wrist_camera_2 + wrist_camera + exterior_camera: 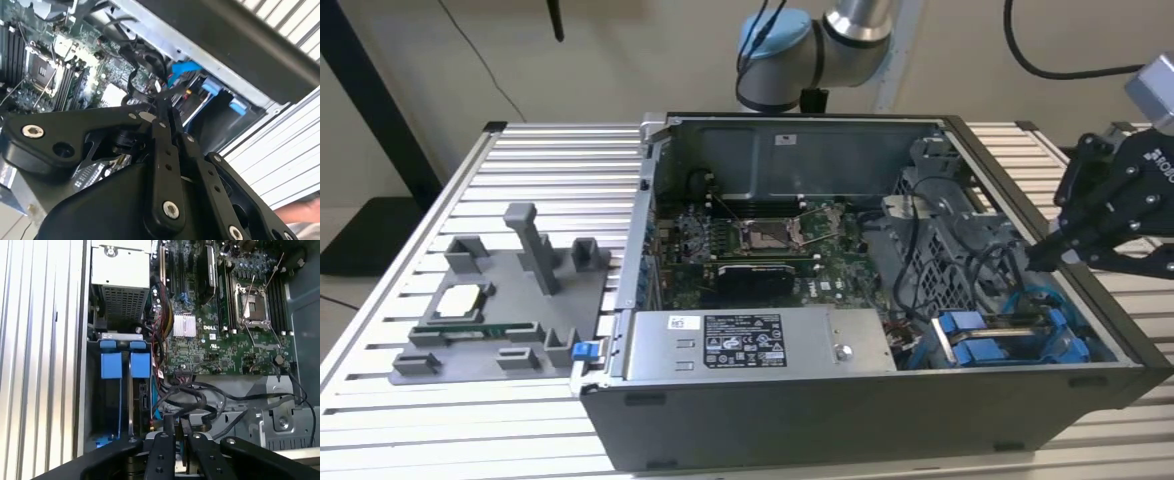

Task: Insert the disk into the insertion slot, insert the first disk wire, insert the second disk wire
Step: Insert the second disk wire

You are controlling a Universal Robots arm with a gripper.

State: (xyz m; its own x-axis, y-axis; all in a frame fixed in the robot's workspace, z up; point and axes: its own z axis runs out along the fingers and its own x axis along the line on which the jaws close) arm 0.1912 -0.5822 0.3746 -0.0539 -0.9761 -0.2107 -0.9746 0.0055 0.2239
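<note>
Presently my black gripper (1051, 252), fingers closed together on nothing I can see, hovers at right of frame over the open dark-grey computer case (854, 410), while the blue-framed silver-grey disk (1001, 340) already sits in the grey metal drive-cage slot (1101, 335) lower right, wires seemingly unconnected.

Arm drops in from the top middle of the exterior view, grey tube with a blue joint cap (781, 40). The black gripper (1057, 250) sits at the right edge, mid-height, fingers (170, 427) pressed together and angled down-left.

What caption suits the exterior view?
Black robot gripper hovers over the open dark-grey computer case, near the blue-framed disk in its bay.
</note>
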